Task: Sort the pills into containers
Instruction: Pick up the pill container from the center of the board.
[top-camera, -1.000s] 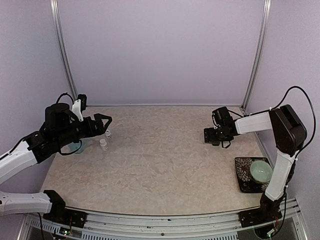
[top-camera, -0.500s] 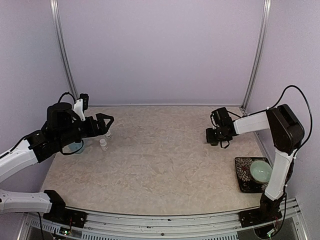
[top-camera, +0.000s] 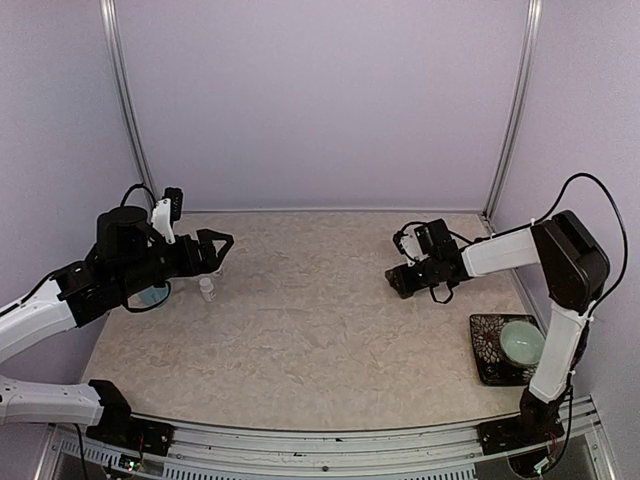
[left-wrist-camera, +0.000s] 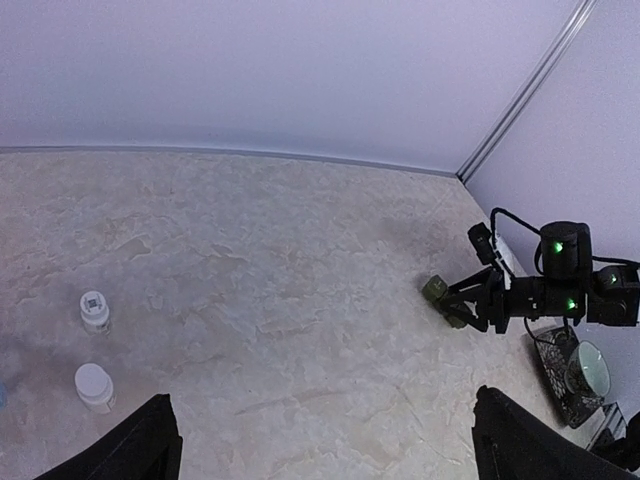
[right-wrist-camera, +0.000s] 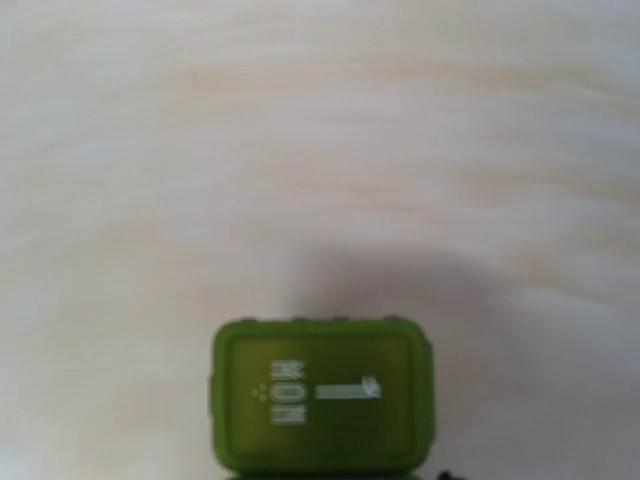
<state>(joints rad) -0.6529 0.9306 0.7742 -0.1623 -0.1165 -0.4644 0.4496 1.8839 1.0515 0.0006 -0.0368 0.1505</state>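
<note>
The containers (right-wrist-camera: 322, 395) are a small green pill-box strip; its end lid marked MON fills the bottom of the right wrist view. In the left wrist view the strip (left-wrist-camera: 436, 291) sits low over the table between the fingers of my right gripper (left-wrist-camera: 452, 306), which is shut on it. From above, my right gripper (top-camera: 402, 282) is right of centre. My left gripper (top-camera: 216, 246) hangs open and empty over the left side, its fingertips (left-wrist-camera: 150, 440) at the frame's bottom corners. No loose pills are in view.
Two small white capped bottles (left-wrist-camera: 95, 310) (left-wrist-camera: 93, 385) stand at the left, one of them (top-camera: 207, 289) below my left gripper. A light blue mug (top-camera: 150, 295) sits behind the left arm. A pale green bowl (top-camera: 521, 342) rests on a dark patterned tray (top-camera: 485, 345) at the right.
My right gripper has closed on the strip and carried it left toward the table's middle. My left gripper has crept slightly right and stayed open.
</note>
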